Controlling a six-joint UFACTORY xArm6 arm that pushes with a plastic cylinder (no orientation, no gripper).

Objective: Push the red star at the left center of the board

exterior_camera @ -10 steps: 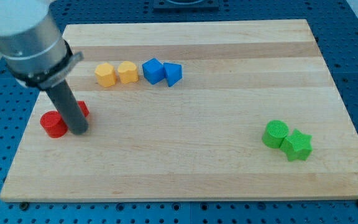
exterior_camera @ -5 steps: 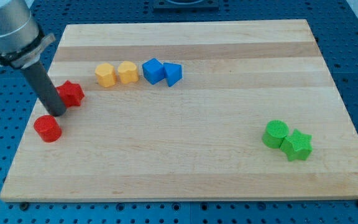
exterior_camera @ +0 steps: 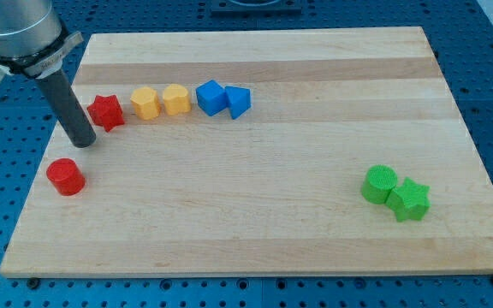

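The red star (exterior_camera: 106, 112) lies on the wooden board (exterior_camera: 255, 214) at the view's upper left, just left of the yellow blocks. My tip (exterior_camera: 82, 141) rests on the board just below and to the left of the red star, close to it; contact cannot be told. A red cylinder (exterior_camera: 65, 176) sits further down, below my tip and apart from it.
Two yellow blocks (exterior_camera: 145, 103) (exterior_camera: 176, 99) and two blue blocks (exterior_camera: 210, 97) (exterior_camera: 238, 102) form a row right of the star. A green cylinder (exterior_camera: 379, 184) touches a green star (exterior_camera: 409, 199) at the view's lower right. The board's left edge is near my tip.
My tip moved from beside the red cylinder up toward the view's top. The red star slid up and to the right, close to the yellow blocks. The red cylinder shifted slightly left, then stayed.
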